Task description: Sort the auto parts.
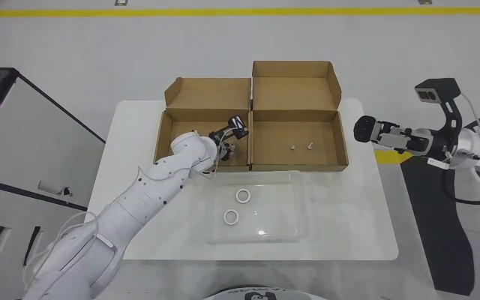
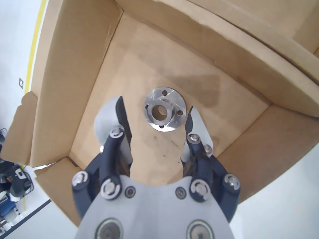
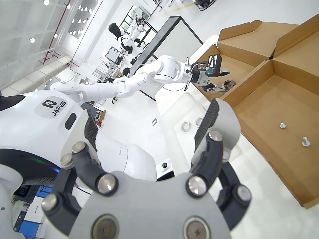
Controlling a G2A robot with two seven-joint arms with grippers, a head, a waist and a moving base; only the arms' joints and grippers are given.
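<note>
A silver flange [image 2: 164, 112] with a centre bore and small holes lies flat on the floor of the left cardboard box [image 1: 166, 129]. My left gripper [image 2: 155, 105] hangs open just above it, one finger on each side, not touching it. The right wrist view shows the same flange [image 3: 228, 84] in front of the left gripper [image 3: 214, 80]. In the right cardboard box [image 1: 298, 115] lie two small bolts [image 1: 292, 147] [image 1: 308, 144]. Two metal rings [image 1: 243, 196] [image 1: 231, 217] rest in the clear tray [image 1: 285, 229]. My right gripper [image 3: 152, 120] is open and holds nothing, off the table's right edge.
Both boxes stand side by side at the back of the white table [image 1: 360, 217], with their lids folded back. The clear tray lies in front of them, near the table's front edge. A black-framed panel [image 1: 45, 135] stands to the left of the table.
</note>
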